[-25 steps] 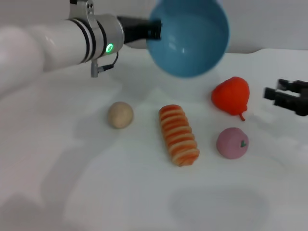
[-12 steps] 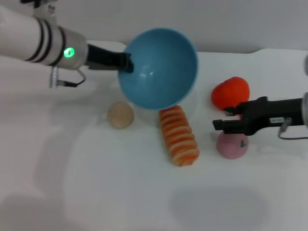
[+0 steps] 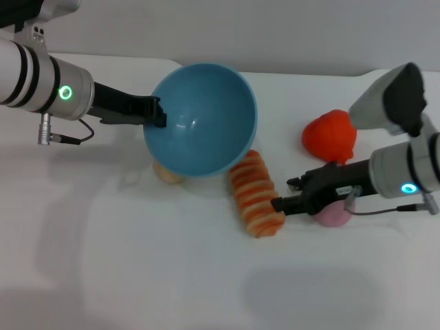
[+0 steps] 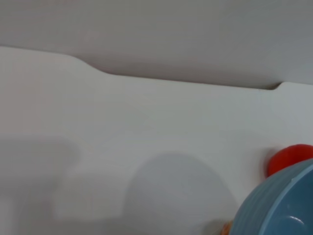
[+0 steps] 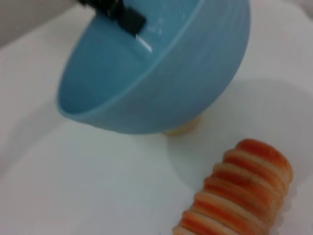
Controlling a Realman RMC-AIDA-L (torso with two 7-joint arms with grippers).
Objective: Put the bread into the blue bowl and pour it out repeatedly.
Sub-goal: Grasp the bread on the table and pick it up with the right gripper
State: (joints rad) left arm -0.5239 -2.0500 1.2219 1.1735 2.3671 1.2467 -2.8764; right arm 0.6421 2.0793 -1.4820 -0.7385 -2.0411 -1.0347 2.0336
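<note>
Head view: striped orange-brown toy bread loaf (image 3: 256,193), just ahead of the right pincer (image 3: 281,204), whose fingers are part open, looks light and ridged; grip mid-body. Left pincer (image 3: 157,114) clamps the light-blue plastic bowl's (image 3: 199,118) rim.

a white bench (image 3: 172,275) carries four small toys. a red strawberry-shaped toy (image 3: 330,136) sits toward the far right. nearer, just below it, a pink round toy (image 3: 335,215) shows only in part. a beige ball (image 3: 167,174) lies left of centre, mostly hidden.
</note>
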